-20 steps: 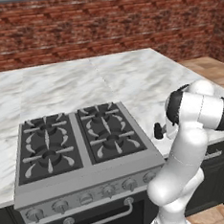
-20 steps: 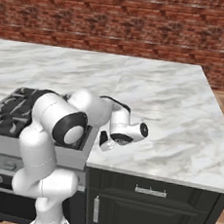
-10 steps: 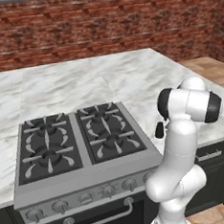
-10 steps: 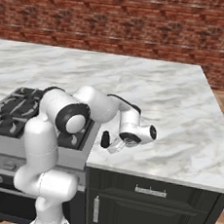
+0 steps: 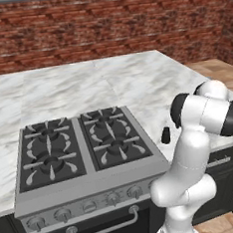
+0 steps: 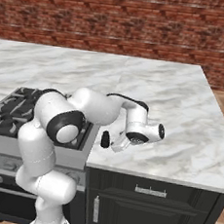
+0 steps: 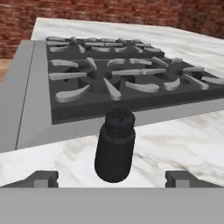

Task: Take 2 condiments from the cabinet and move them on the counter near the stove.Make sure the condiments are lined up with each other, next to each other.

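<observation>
Where the left base view looks down over the arm, the stove [image 5: 84,156] sits in the marble counter [image 5: 135,77], and a small black shaker [image 5: 165,135] stands upright on the marble just right of the stove's right edge, beside the white arm. Seen from the right base view, the shaker [image 6: 105,139] stands near the counter's [image 6: 183,107] front edge, close to the stove's [image 6: 9,110] right side, with the gripper [image 6: 118,143] low just to its right. Along the hand view, the shaker [image 7: 115,145] stands free on the counter [image 7: 175,144] between the two fingertips [image 7: 43,178], which are spread wide and clear of it; the stove's [image 7: 113,83] black grates lie beyond.
</observation>
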